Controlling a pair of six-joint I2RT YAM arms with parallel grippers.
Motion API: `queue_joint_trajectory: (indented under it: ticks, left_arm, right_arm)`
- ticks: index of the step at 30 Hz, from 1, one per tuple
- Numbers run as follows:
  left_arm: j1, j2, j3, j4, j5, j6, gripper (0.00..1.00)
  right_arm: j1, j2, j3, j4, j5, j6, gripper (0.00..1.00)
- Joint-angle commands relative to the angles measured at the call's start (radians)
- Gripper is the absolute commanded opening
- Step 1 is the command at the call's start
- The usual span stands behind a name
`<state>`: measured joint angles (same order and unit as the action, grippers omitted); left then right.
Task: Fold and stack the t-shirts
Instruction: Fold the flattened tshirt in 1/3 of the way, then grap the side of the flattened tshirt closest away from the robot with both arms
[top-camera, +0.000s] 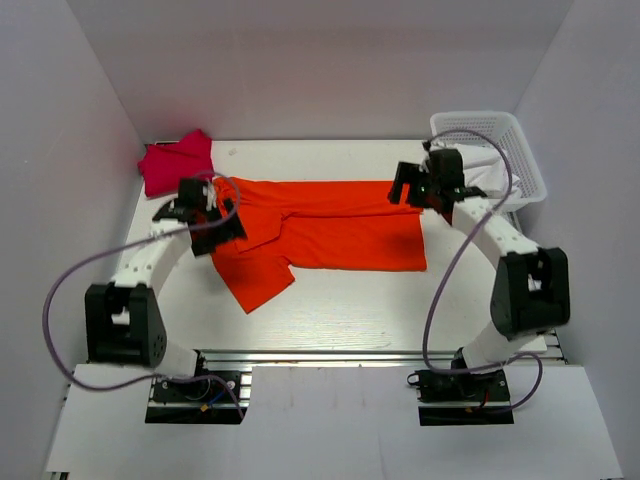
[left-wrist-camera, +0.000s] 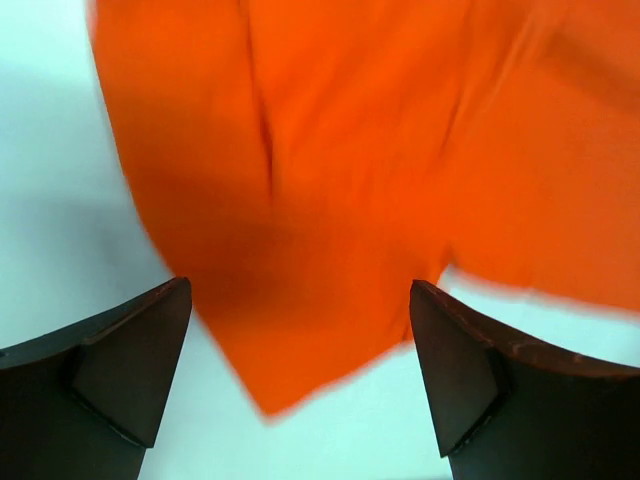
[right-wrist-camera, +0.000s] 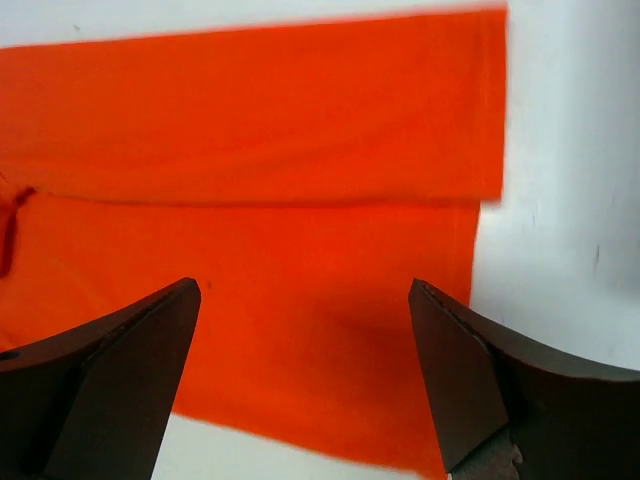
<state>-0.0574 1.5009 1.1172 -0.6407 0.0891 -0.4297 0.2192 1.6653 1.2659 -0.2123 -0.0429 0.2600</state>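
Open and empty: left fingers (left-wrist-camera: 120, 370) hang over the sleeve end of the orange t-shirt (top-camera: 340, 225), right fingers (right-wrist-camera: 110, 380) over its hem end, likely placed to take both ends for a fold. The shirt lies lengthwise, partly folded, mid-surface (top-camera: 350, 310). The crimson-pink t-shirt (top-camera: 175, 162) is folded in the far-left corner, a white basket (top-camera: 495, 135) sits far-right, and white walls enclose it all.

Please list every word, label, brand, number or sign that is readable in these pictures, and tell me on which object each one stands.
None: no text can be read in any of the three views.
orange t-shirt: plain fabric, no print or readable label showing.
crimson t-shirt: plain, no lettering visible.
white basket: no marking visible.
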Motion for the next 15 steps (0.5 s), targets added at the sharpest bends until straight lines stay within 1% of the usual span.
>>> queue_joint_trajectory:
  ticks: [1, 2, 3, 4, 6, 7, 9, 11, 14, 15]
  left_arm:
    - [-0.067, -0.155, -0.190, -0.066, 0.008, -0.079, 1.00]
    - [-0.082, -0.229, -0.256, -0.066, 0.021, -0.090, 1.00]
    - [-0.099, -0.255, -0.282, -0.066, 0.021, -0.101, 1.00]
    - [-0.131, -0.277, -0.307, -0.066, 0.034, -0.101, 1.00]
    - [-0.163, -0.315, -0.370, -0.077, 0.034, -0.125, 1.00]
    - [-0.195, -0.315, -0.385, -0.077, 0.034, -0.126, 1.00]
    - [-0.226, -0.315, -0.407, -0.077, 0.034, -0.141, 0.98]
    - [-0.269, -0.315, -0.434, -0.077, -0.021, -0.167, 0.96]
    - [-0.309, -0.239, -0.444, -0.077, -0.097, -0.190, 0.94]
    - [-0.318, -0.216, -0.444, -0.065, -0.109, -0.190, 0.91]
  right_arm:
    - [-0.012, -0.119, -0.182, 0.117, 0.103, 0.123, 0.91]
    - [-0.008, -0.165, -0.245, 0.128, 0.106, 0.161, 0.91]
    - [-0.009, -0.205, -0.270, 0.146, 0.113, 0.174, 0.91]
    - [-0.007, -0.225, -0.330, 0.155, 0.115, 0.180, 0.91]
    - [-0.011, -0.283, -0.355, 0.134, 0.148, 0.196, 0.91]
    - [-0.011, -0.292, -0.379, 0.133, 0.155, 0.196, 0.91]
    - [-0.009, -0.334, -0.387, 0.113, 0.187, 0.199, 0.91]
    - [-0.015, -0.345, -0.393, 0.113, 0.181, 0.190, 0.91]
    - [-0.014, -0.346, -0.390, 0.093, 0.173, 0.188, 0.91]
    - [-0.014, -0.345, -0.389, 0.090, 0.164, 0.188, 0.91]
